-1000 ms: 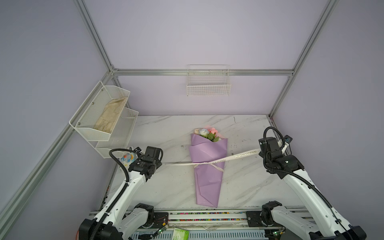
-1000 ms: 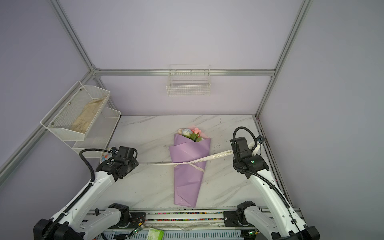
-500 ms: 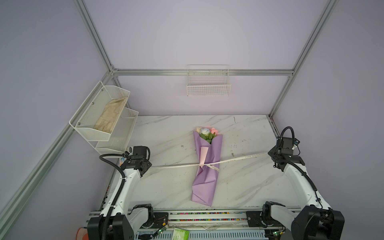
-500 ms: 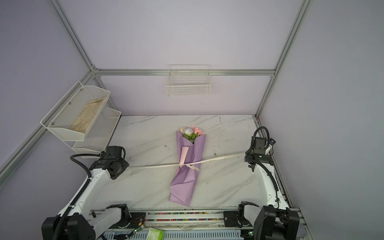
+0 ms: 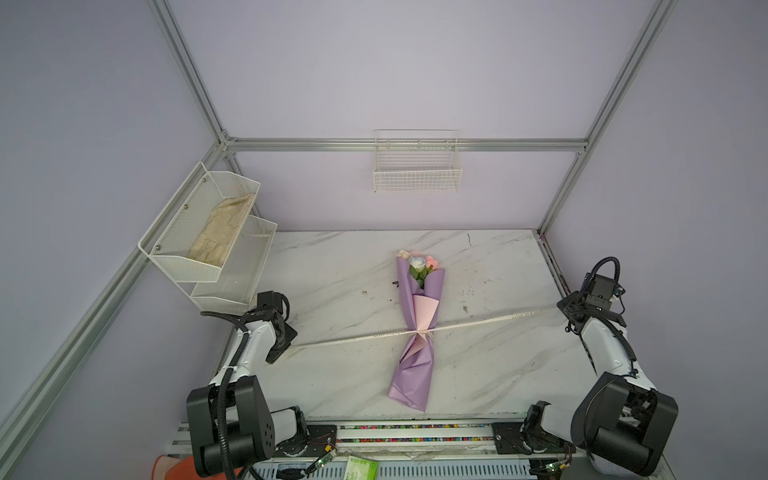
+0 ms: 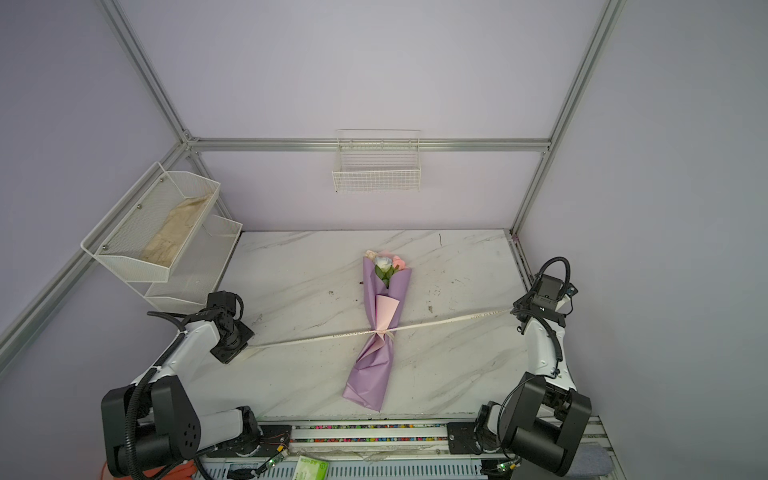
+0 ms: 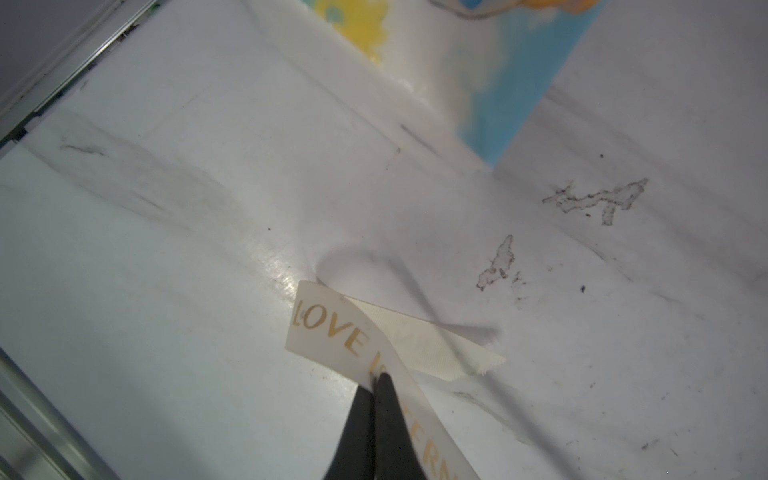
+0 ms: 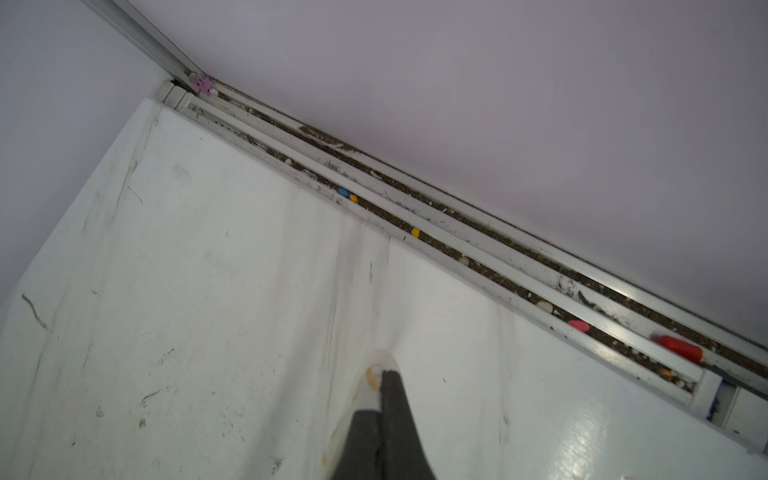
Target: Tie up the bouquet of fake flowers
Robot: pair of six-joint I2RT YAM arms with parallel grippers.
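Bouquet of fake flowers (image 5: 417, 370) was recorded lying mid-table, cinched at the waist by a cream ribbon (image 5: 353, 338).
Lilac wrap was seen pinched where the ribbon crossed it, with the blooms pointed toward the back wall (pale blue and pink heads visible). The ribbon was stretched straight across the marble table (image 5: 332, 266) between both arms. The left gripper (image 7: 376, 379) was noted clamped on one lettered ribbon end near the table's left edge. The right gripper (image 8: 381, 374) was clamped on the other end by the right edge.
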